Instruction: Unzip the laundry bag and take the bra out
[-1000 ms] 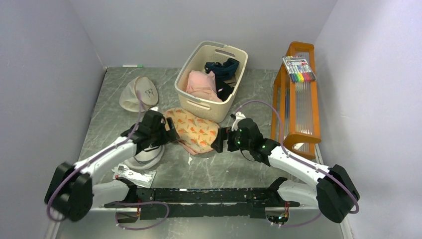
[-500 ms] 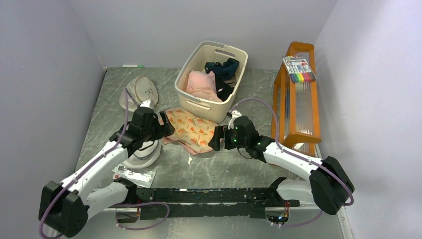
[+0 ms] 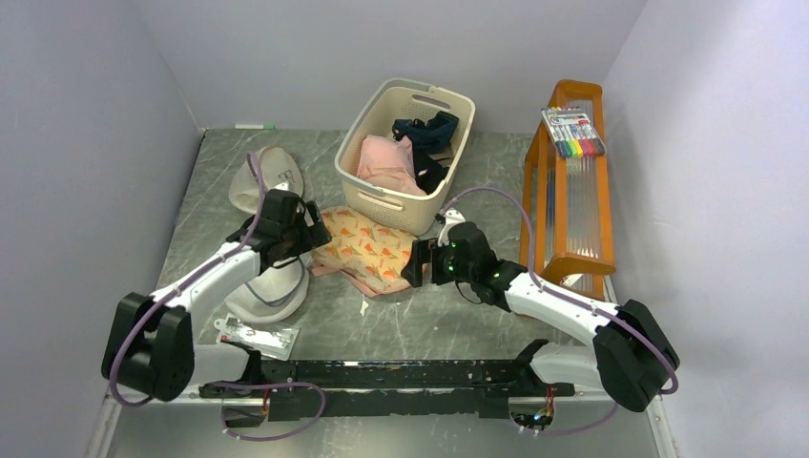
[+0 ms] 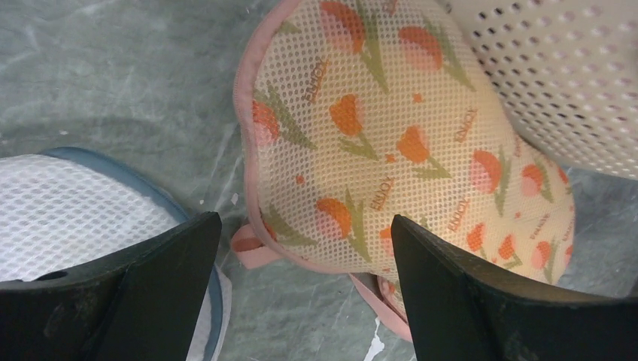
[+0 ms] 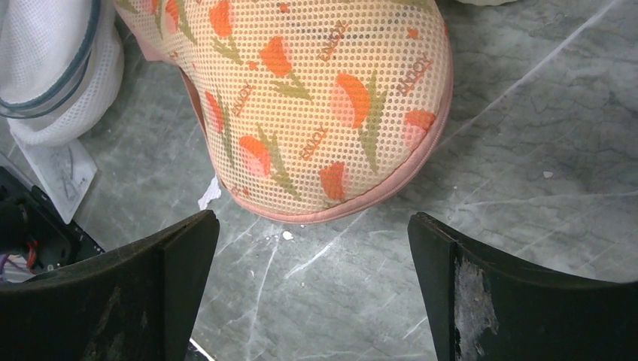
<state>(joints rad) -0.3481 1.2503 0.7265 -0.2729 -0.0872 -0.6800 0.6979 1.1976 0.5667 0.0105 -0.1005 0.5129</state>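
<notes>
Top view: the laundry bag (image 3: 367, 250) lies flat at the middle of the table (image 3: 458, 315), closed as far as I can tell. Its far edge sits just beside the basket (image 3: 382, 200) at its 12 o'clock. A white mesh bag (image 3: 272, 291) sits at its 8 o'clock. The bra is not visible in any view; I judge it is zipped inside the printed pouch.

I have one arm at each end of the bag, I think so that one claw can pin the fabric while the other works the zip. The left arm reaches forward from 7 o'clock, elbow low. The left gripper (image 3: 307, 234) points toward the bag's 9 o'clock end. The right arm stretches in from 4 o'clock, and the right gripper (image 3: 417, 265) faces the bag's 3 o'clock end.

Left wrist view: the left claw (image 4: 302, 222) is spread wide and grips nothing. The bag's pink edge and a small pink loop (image 4: 248, 244) show between its fingers.

Right wrist view: the right claw (image 5: 312, 218) is also wide open and empty. It hovers over bare table just short of the bag's rounded pink rim. I cannot make out the zip puller in either wrist view.
</notes>
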